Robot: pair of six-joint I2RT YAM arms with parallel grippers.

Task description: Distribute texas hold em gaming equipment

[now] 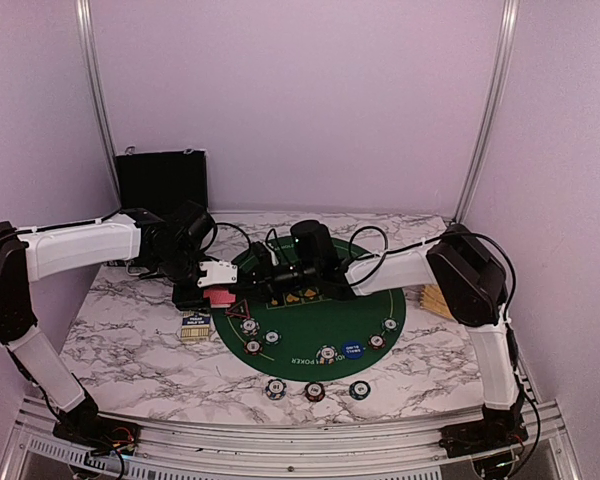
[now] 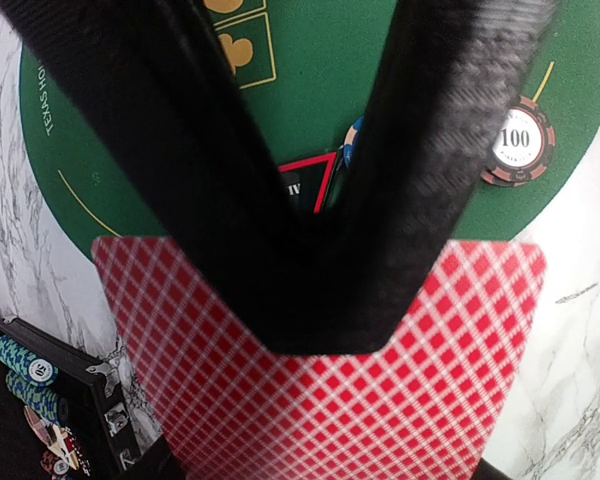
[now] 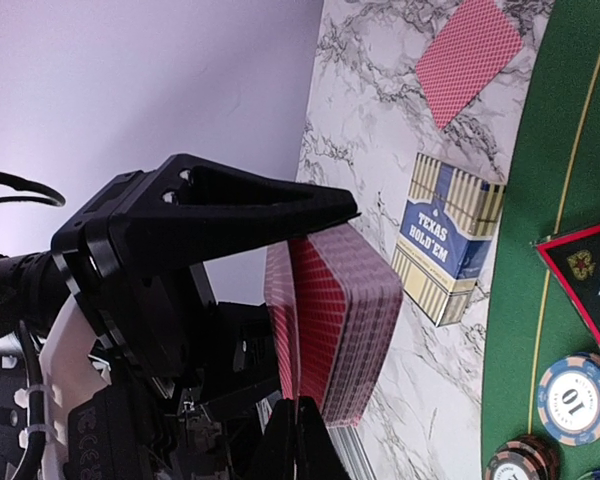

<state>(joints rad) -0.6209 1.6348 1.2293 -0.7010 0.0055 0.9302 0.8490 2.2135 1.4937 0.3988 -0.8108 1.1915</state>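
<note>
My left gripper [image 1: 223, 282] [image 2: 320, 330] is shut on a deck of red-backed playing cards [image 2: 320, 400] [image 1: 218, 296], held over the left edge of the green poker mat [image 1: 310, 315]. My right gripper [image 1: 245, 285] [image 3: 298, 420] meets it from the right. Its fingers are pressed together on the lower edge of one card [image 3: 283, 300] that stands slightly apart from the deck [image 3: 345, 320]. Another card [image 3: 470, 55] lies flat on the marble. The red-rimmed black triangle [image 3: 590, 275] [image 2: 305, 185] and several chips [image 1: 249, 326] lie on the mat, with a blue button disc [image 1: 351, 349]. Three chips [image 1: 314, 391] sit in front of the mat.
A blue and cream Texas Hold'em card box [image 1: 195, 327] [image 3: 455, 240] lies left of the mat. The black hinged case [image 1: 162, 180] stands open at the back left, with more chips [image 2: 25, 365] in a tray below the left gripper. A tan slatted wooden object [image 1: 437, 298] lies at the right.
</note>
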